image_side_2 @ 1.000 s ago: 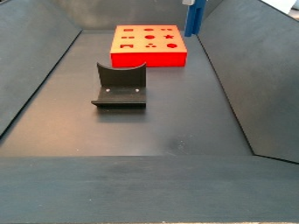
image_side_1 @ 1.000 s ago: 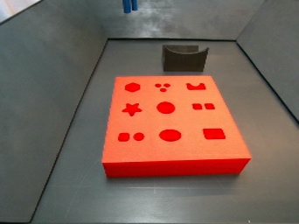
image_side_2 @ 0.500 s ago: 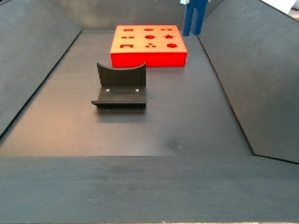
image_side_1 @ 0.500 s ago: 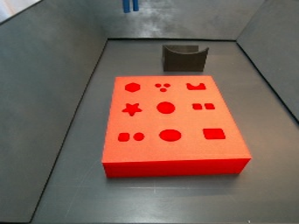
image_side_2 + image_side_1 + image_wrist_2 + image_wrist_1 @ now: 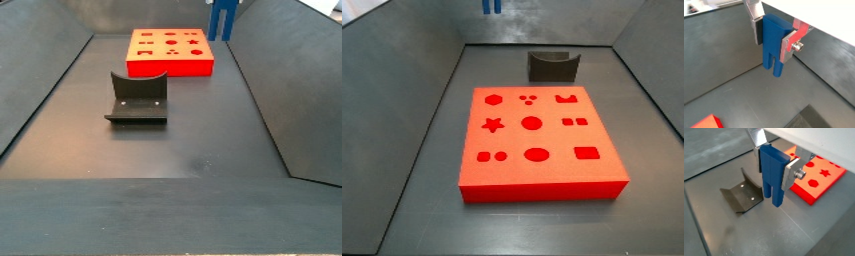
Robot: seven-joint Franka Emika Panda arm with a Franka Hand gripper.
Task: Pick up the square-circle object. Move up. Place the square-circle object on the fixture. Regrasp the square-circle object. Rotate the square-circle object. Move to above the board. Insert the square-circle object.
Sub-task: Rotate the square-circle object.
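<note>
The square-circle object (image 5: 771, 175) is a small blue block hanging upright, its two short prongs pointing down. My gripper (image 5: 774, 164) is shut on its upper part, with silver fingers (image 5: 789, 174) pressed on both flanks; the same grip shows in both wrist views (image 5: 772, 37). The block hangs high in the air, near the top edge of both side views (image 5: 490, 6) (image 5: 223, 18). The dark fixture (image 5: 741, 198) (image 5: 552, 66) (image 5: 138, 97) stands on the floor below, with nothing in it. The red board (image 5: 536, 140) (image 5: 170, 52) lies flat, and its shaped holes hold nothing.
Sloping grey walls (image 5: 402, 80) (image 5: 287, 90) close in the dark floor on each side. The board's corner (image 5: 704, 122) and the fixture's edge (image 5: 821, 117) show low in a wrist view.
The held blue block has turned about its upright axis and now shows both prongs clearly in a side view. Board and fixture have not moved.
</note>
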